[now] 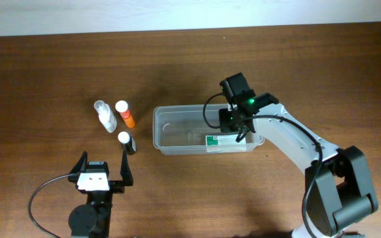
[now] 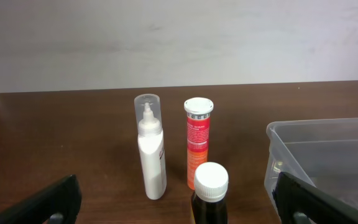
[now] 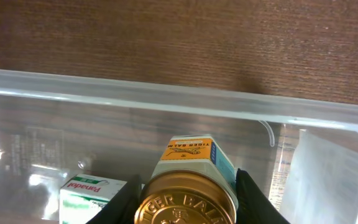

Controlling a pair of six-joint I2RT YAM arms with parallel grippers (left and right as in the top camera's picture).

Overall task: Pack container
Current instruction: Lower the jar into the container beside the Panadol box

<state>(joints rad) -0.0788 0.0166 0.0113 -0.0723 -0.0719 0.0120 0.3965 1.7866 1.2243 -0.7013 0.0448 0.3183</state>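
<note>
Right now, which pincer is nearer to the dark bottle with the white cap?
Left. The left pincer stands open directly in front of the dark bottle. The right pincer is on the other side, over the container, gripping a gold-lidded jar.

Bright even light, sharp, faint plastic glare

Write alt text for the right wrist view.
The right gripper holds a gold-lidded Tiger Balm jar over the inside of the clear container. Beside the jar, a green-and-white Panadol box sits in the container. The wooden table shows past its far rim.
</note>
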